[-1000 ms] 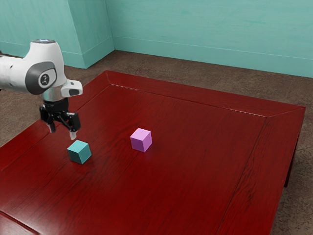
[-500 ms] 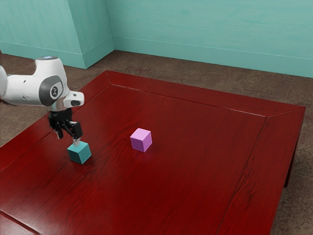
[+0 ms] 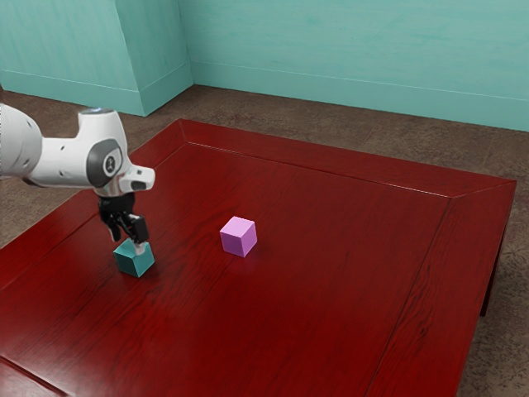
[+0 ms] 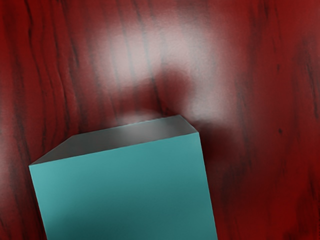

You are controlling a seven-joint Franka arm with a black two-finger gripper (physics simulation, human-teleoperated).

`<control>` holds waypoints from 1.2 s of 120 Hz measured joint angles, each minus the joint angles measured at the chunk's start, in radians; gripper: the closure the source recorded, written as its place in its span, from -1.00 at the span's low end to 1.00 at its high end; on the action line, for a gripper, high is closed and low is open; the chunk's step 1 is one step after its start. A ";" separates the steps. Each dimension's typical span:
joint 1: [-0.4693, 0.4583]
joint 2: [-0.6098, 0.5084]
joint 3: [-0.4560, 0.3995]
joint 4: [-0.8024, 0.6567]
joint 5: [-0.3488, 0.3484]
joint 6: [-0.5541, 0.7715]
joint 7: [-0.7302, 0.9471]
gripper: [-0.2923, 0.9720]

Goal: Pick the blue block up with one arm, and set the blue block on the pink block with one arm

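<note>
The gripper (image 3: 132, 241) had come down from above until it met the top of the blue block (image 3: 134, 260). The block sat on the table (image 3: 331, 273) directly beneath it, with the pink block (image 3: 238, 236) well apart toward the exterior view's right. I could not tell whether it was released or clenched.

A dark red wooden bench (image 3: 347, 248) with black grain and a glossy top stands on a mottled brown floor (image 3: 347, 124). Teal walls (image 3: 355, 41) with a paler baseboard (image 3: 355, 87) close the room behind it. A wall corner (image 3: 145, 50) juts out at the exterior view's left. Soft light leaves a pale sheen (image 4: 165, 55) on the wood.
</note>
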 joint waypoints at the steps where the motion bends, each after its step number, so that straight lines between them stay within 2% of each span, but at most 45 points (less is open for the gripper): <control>1: 0.000 0.001 0.000 0.000 -0.001 0.000 0.002 -0.54; 71: -0.002 0.058 0.000 -0.003 -0.050 0.037 0.074 -0.54; 144: 0.003 0.070 0.001 -0.002 -0.056 0.070 0.061 -0.54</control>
